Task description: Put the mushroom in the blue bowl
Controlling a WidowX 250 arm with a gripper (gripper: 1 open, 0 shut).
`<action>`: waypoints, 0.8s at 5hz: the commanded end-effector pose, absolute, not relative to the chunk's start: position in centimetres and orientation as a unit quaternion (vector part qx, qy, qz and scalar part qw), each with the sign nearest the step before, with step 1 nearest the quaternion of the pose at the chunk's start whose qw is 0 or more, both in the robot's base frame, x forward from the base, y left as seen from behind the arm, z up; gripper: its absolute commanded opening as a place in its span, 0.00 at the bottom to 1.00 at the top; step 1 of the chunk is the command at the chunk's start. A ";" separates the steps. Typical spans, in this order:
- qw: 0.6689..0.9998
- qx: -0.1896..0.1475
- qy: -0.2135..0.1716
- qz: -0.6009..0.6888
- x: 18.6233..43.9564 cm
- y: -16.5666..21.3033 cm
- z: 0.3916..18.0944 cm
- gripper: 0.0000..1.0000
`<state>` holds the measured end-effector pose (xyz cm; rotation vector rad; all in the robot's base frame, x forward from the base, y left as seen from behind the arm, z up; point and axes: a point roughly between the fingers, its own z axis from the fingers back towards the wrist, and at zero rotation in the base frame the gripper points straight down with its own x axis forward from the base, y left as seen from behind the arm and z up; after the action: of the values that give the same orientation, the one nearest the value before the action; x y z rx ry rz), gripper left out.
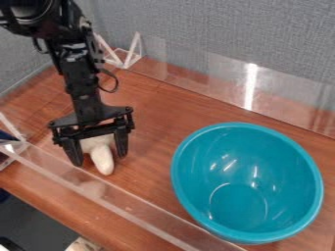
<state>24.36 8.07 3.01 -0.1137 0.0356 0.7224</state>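
Gripper [93, 141]: pointing straight down, fingers spread wide to straddle the mushroom.
Mushroom [100, 157]: lying on the wooden table [170, 103], between the fingers, not gripped.
Blue bowl [249, 183]: empty, well apart, awaiting delivery.

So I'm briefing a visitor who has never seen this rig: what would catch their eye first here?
The big glossy blue bowl, empty at the lower right of the wooden table. Then the black gripper at the left, pointing down with its jaws open on either side of the pale mushroom lying there.

Cream-white mushroom [100, 157], glossy teal-blue bowl [249, 181], black gripper [93, 147], reddish-brown wooden table [170, 108].
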 end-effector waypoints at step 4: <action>0.936 -0.067 0.003 0.346 24.7 8.3 5.6 0.00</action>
<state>23.86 7.49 3.89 -0.1389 0.0813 0.6898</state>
